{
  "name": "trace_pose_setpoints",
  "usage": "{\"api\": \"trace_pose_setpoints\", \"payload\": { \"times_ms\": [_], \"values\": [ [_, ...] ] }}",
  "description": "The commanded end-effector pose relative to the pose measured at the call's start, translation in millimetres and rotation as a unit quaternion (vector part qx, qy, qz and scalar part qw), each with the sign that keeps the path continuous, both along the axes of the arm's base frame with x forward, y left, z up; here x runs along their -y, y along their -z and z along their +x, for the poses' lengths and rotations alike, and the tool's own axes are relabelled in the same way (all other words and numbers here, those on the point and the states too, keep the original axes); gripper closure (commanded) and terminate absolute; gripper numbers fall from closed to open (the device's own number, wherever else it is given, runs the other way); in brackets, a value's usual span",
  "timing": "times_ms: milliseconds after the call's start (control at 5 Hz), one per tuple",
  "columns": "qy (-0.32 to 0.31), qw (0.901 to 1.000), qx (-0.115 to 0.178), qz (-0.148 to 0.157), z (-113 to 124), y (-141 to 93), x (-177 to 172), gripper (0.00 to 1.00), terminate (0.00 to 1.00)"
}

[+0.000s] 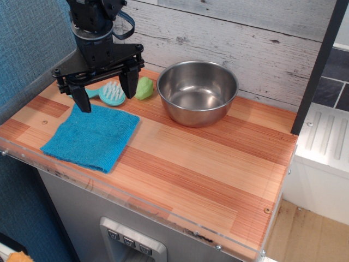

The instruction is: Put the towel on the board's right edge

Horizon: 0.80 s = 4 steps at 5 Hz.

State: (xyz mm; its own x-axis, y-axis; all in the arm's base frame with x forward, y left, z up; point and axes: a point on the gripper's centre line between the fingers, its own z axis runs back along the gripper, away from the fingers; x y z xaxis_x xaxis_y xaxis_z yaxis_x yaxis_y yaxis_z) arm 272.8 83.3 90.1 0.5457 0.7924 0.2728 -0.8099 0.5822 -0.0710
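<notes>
The flat square bright-blue terry towel [91, 137] is seen lying spread near the left edge of the striped wooden tabletop [218, 169], well apart from its right edge. It is judged light, limp and easily bunched, so a pinch of its far edge is advised. The black gripper [107, 90] hangs just above that edge, jaws wide apart and empty.

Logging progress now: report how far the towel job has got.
Done: nothing visible; the towel lies flat at the board's left end. In hand: the open gripper hangs above the towel's far edge, holding nothing. Left: grasp the towel, carry it past the steel bowl, lay it at the right edge.
</notes>
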Motion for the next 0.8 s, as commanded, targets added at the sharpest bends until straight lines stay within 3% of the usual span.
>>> {"api": "trace_pose_setpoints", "payload": {
  "times_ms": [0,600],
  "values": [
    [0.000,1.0000,0.000,0.000,0.0,0.0,0.0,0.00,0.00],
    [-0.036,0.9991,-0.024,-0.002,-3.0,27.0,-36.7,0.00,0.00]
  ]
}}
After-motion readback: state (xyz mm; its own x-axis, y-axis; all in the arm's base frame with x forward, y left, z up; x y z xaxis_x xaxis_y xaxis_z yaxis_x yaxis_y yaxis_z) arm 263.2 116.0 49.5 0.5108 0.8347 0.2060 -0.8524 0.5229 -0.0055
